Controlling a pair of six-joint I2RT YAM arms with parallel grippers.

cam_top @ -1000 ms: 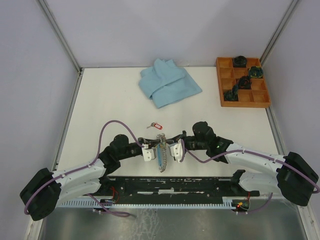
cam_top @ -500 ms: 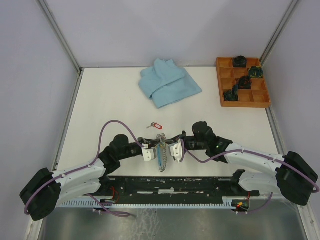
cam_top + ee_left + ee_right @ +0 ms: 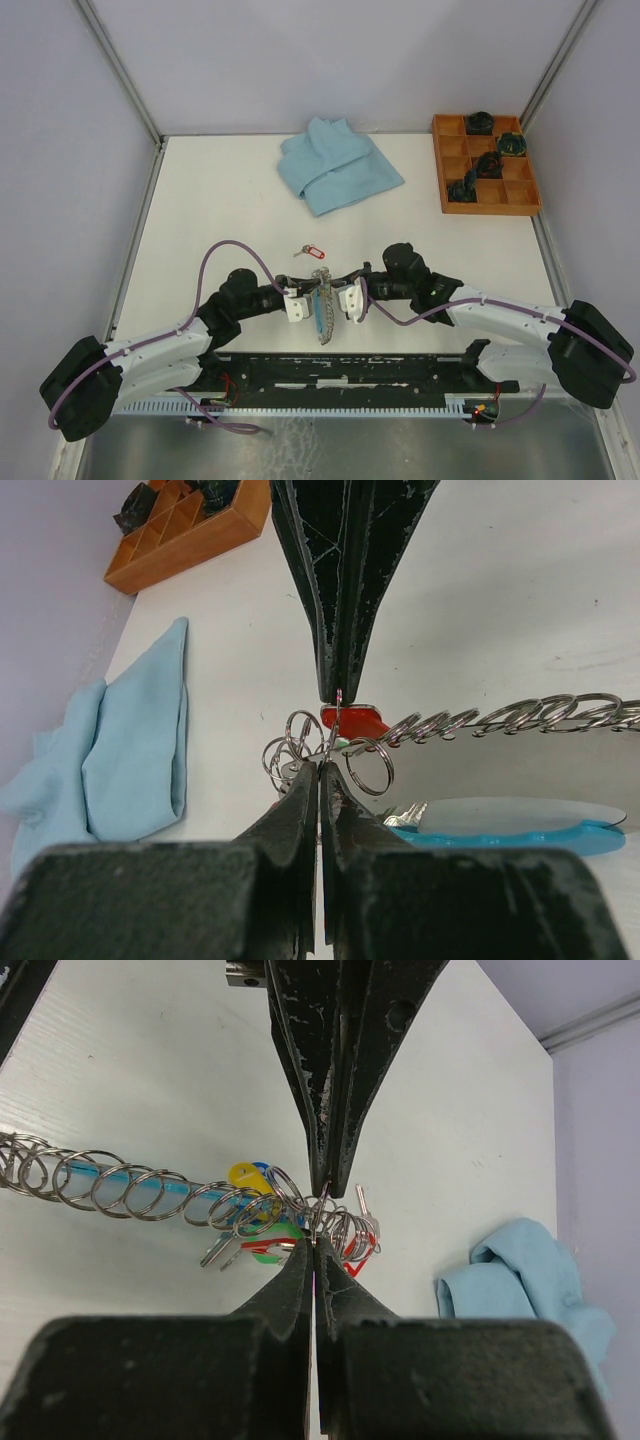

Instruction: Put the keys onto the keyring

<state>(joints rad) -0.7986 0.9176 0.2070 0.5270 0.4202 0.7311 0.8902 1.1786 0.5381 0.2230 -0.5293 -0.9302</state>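
Both left hand (image 3: pixel 328 730) and right hand (image 3: pixel 318 1218) still tight on keyring (image 3: pixel 322 320)

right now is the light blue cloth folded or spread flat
Folded: the light-blue fabric cloth lies doubled over in overlapping layers, and the left wrist view shows a rounded fold edge along its side.

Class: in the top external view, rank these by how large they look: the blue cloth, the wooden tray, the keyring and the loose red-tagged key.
1. blue cloth and wooden tray: too alike to rank apart
2. keyring
3. red-tagged key
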